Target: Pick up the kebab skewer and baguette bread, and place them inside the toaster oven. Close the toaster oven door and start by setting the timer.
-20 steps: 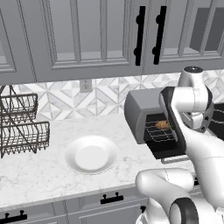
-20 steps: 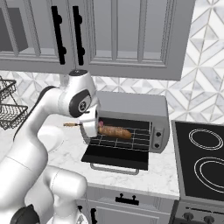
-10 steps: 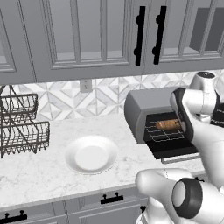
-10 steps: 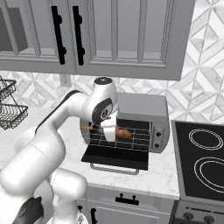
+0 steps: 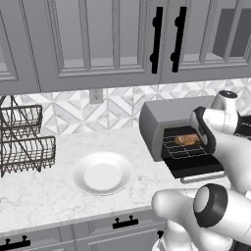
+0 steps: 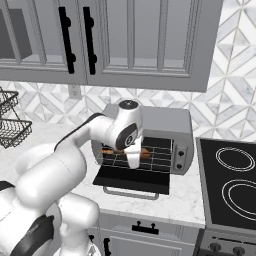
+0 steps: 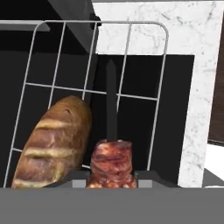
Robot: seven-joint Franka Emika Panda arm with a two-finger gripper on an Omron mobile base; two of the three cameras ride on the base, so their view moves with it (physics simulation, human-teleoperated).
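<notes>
1. Gripper (image 7: 112, 177) sits at the toaster oven (image 6: 150, 140) mouth; in hand view its two dark tips bracket the kebab skewer (image 7: 111, 162) at the bottom edge, clamped on the red meat chunk.
2. Skewer's dark pointed stick runs up from the meat, over the wire rack (image 7: 94, 87). Can't tell whether it touches the wires.
3. Baguette bread (image 7: 52, 142) lies on the rack just beside the skewer, w/ rounded end up in hand view, golden-brown crust w/ pale score marks. Bread & meat chunk look v. close; contact unclear.
4. Left base view: bread (image 5: 186, 140) shows as an orange-brown lump on the rack inside the oven cavity (image 5: 184, 142). Arm's wrist covers the right part of the opening.
5. Right base view: arm reaches from lower left, hand in front of the oven opening; bit of orange bread (image 6: 144, 153) visible right of the hand.
6. Toaster oven door (image 6: 134, 180) hangs fully open, flat & dark, silver bar handle (image 6: 131, 193) at the front edge over the marble counter (image 5: 44, 191).
7. Oven control strip (image 6: 180, 155) at right side of the front.
8. Elsewhere: white plate (image 5: 102, 172) on counter, well apart from oven; wire basket rack (image 5: 22, 139) far left; stovetop (image 6: 230, 180) right of oven; dark-handled cabinets (image 5: 164, 39) above.
</notes>
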